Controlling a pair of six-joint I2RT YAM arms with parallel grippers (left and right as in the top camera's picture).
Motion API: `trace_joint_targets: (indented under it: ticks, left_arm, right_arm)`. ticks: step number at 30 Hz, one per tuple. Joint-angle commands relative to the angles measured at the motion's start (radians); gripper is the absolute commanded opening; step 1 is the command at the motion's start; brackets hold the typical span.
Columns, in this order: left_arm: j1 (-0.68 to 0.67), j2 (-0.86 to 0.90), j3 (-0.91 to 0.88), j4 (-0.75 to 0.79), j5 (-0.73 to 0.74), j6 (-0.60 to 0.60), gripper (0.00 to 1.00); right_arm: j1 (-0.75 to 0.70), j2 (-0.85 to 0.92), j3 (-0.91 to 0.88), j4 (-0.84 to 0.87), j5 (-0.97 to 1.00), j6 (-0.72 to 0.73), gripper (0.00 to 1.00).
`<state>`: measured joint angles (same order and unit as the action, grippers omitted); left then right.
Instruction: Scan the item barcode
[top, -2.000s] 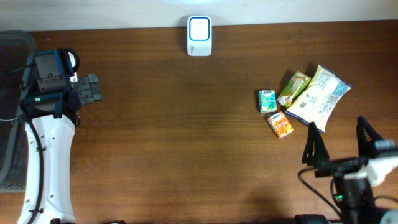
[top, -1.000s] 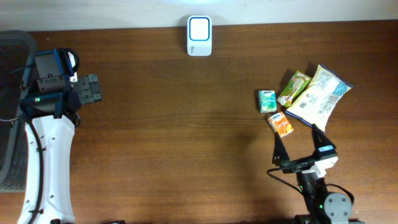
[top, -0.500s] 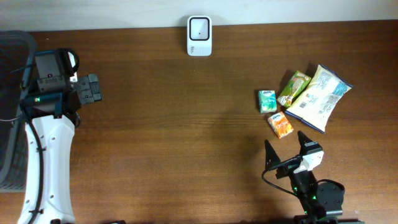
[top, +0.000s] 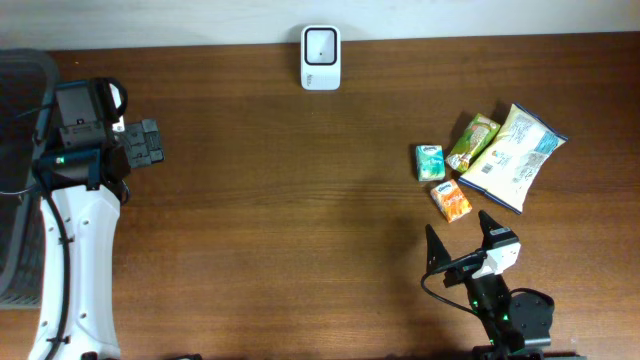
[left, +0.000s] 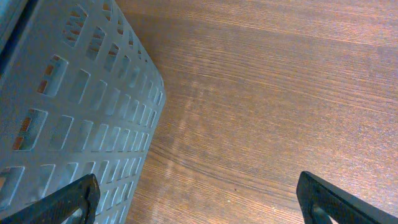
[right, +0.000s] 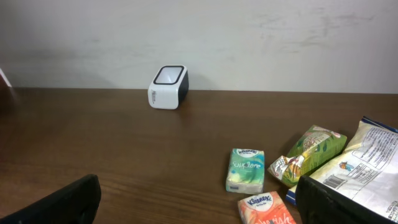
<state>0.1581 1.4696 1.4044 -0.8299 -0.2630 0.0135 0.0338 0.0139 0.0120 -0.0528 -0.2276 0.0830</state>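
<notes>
The white barcode scanner (top: 321, 58) stands at the table's far edge; the right wrist view shows the scanner (right: 168, 87) against the wall. The items lie at the right: a green tissue pack (top: 430, 162) (right: 245, 170), an orange Kleenex pack (top: 451, 200) (right: 267, 210), a green snack bag (top: 472, 142) (right: 308, 154) and a large white bag (top: 515, 156) (right: 367, 168). My right gripper (top: 457, 228) (right: 196, 186) is open and empty, just in front of the orange pack, apart from it. My left gripper (top: 143, 143) (left: 196, 186) is open over bare wood at the far left.
A grey perforated basket (left: 68, 106) sits beside the left gripper, at the table's left edge (top: 15, 180). The brown wooden table (top: 280, 200) stretches between scanner and items. A pale wall (right: 249, 37) rises behind the scanner.
The right arm swung in from the right edge to a spot just in front of the orange pack, then stopped over the last half second. The left arm has not moved.
</notes>
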Motion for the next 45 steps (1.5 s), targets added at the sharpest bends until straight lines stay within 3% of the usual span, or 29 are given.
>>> trace_joint_targets:
  ticks: [1, 11, 16, 24, 28, 32, 34, 37, 41, 45]
  left_arm:
    - [0.002, -0.016, 0.005, 0.0, -0.006, -0.01, 0.99]
    - [0.002, -0.016, 0.005, -0.01, -0.065, -0.01, 0.99]
    - [0.002, -0.016, 0.005, -0.092, -0.007, -0.01, 0.99]
    - [0.002, -0.054, -0.032, -0.011, 0.111, 0.018, 0.99]
    - [0.002, -0.186, -0.196, 0.197, 0.245, 0.104, 0.99]
    - [0.002, -0.399, -0.454, 0.414, 0.276, 0.116, 0.99]
    - [0.002, -0.595, -0.655, 0.516, 0.276, 0.116, 0.99]
    - [0.002, -0.75, -0.817, 0.607, 0.3, 0.146, 0.99]
    - [-0.001, -0.951, -1.021, 0.719, 0.444, 0.313, 0.99]
    - [-0.029, -1.103, -1.202, 0.846, 0.412, 0.319, 0.99]
  right_arm:
    - [0.005, -0.01, -0.006, -0.004, -0.005, 0.003, 0.99]
    - [0.005, -0.01, -0.006, -0.004, -0.005, 0.003, 0.98]
    - [0.005, -0.01, -0.006, -0.004, -0.005, 0.003, 0.99]
    - [0.005, -0.01, -0.006, -0.004, -0.005, 0.003, 0.99]
    - [0.005, -0.01, -0.006, -0.004, -0.005, 0.003, 0.99]
    - [0.005, -0.01, -0.006, -0.004, -0.005, 0.003, 0.99]
    - [0.005, -0.01, -0.006, -0.004, -0.005, 0.003, 0.99]
    - [0.005, -0.01, -0.006, -0.004, -0.005, 0.003, 0.99]
    - [0.005, -0.01, -0.006, -0.004, -0.005, 0.003, 0.99]
    - [0.005, -0.01, -0.006, -0.004, -0.005, 0.003, 0.99]
